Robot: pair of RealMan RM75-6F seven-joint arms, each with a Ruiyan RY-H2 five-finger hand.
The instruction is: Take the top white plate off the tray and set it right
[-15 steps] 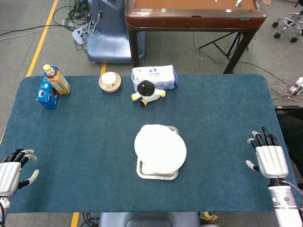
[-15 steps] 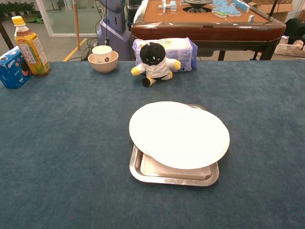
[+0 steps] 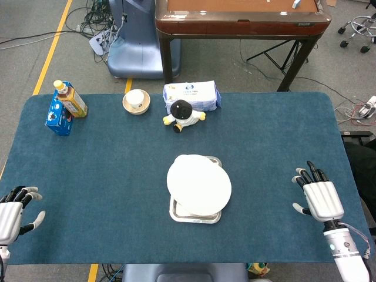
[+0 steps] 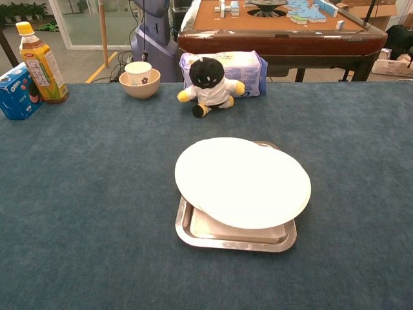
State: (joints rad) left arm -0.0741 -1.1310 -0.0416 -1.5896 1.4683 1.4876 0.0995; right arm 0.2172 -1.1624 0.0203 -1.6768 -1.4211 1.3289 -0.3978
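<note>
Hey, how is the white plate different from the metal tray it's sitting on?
The white plate is round, while the metal tray is rectangular with rounded corners. The plate is matte white; the tray is shiny silver. The plate is wider and overhangs the tray's sides, hiding most of it. Both lie flat mid-table, untouched by either hand.

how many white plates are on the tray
2 show: the top white plate covers most of the tray, and a second plate's edge peeks out at its left and far side. More may be hidden underneath.
</note>
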